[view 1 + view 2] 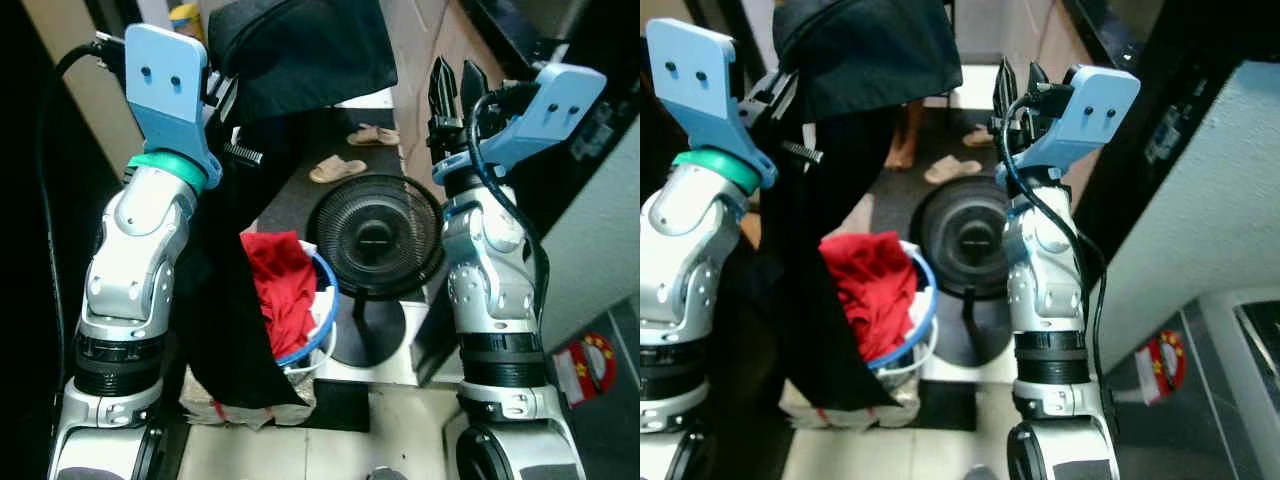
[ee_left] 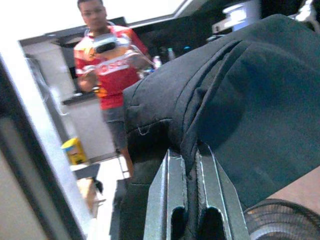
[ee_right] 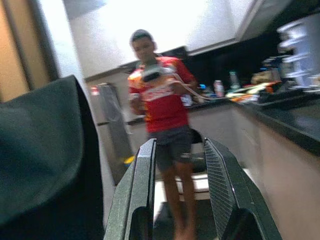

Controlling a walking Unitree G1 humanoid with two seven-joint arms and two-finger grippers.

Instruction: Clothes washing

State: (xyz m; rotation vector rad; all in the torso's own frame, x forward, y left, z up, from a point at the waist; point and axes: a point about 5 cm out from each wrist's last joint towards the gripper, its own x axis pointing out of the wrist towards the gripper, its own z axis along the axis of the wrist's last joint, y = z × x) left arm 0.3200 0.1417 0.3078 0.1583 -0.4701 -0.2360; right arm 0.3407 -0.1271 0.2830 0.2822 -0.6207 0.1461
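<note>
Black garment [image 2: 240, 100] — soft, creased, pinched in left gripper [image 2: 192, 165]

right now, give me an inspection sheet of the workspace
surface: tiled floor, dark mat near the fan.
job's things: black garment held up by the left gripper, hanging down over a blue-rimmed basket; red cloth in the basket.
clutter: black fan on its base beside the basket; sandals on the floor beyond.
grippers: left gripper shut on the garment; right gripper raised, fingers open, holding nothing.
cables: black cable along the right arm.
surroundings: person in a red shirt standing ahead; dark kitchen counter.
</note>
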